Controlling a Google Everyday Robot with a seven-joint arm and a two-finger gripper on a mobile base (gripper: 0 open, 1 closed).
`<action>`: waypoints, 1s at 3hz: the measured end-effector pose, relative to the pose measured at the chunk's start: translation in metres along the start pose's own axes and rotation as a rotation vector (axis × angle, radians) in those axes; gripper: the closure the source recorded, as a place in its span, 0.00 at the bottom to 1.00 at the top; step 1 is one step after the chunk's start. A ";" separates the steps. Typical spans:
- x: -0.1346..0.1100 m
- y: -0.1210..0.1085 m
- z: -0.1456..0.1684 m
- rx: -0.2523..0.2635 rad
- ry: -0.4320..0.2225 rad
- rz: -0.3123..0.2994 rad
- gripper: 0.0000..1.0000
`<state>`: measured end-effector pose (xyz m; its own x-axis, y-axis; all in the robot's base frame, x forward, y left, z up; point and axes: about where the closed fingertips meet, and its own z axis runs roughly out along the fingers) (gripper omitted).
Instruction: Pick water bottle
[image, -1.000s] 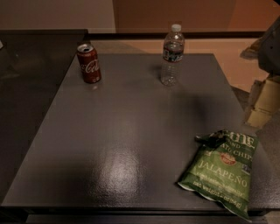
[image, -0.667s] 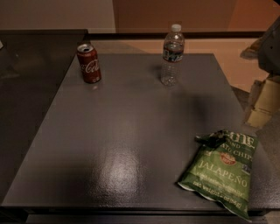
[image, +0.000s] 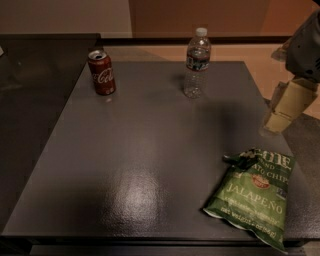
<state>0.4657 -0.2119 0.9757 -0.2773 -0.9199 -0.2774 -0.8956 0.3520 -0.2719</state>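
Observation:
The water bottle (image: 197, 63) is a small clear ribbed bottle with a white cap and a dark label band. It stands upright near the far edge of the dark grey table (image: 150, 150), right of centre. My gripper (image: 280, 117) hangs at the right edge of the view, above the table's right side. It is well to the right of the bottle and nearer to me, and apart from it. It holds nothing that I can see.
A red Coca-Cola can (image: 102, 72) stands upright at the far left of the table. A green jalapeño chip bag (image: 252, 195) lies at the near right corner, below the gripper. A second dark table (image: 30, 100) adjoins on the left.

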 end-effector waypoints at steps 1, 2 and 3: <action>-0.010 -0.021 0.011 0.037 -0.053 0.047 0.00; -0.015 -0.046 0.024 0.074 -0.120 0.118 0.00; -0.024 -0.074 0.043 0.086 -0.209 0.188 0.00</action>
<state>0.5532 -0.2086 0.9631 -0.3505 -0.7845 -0.5116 -0.7999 0.5349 -0.2722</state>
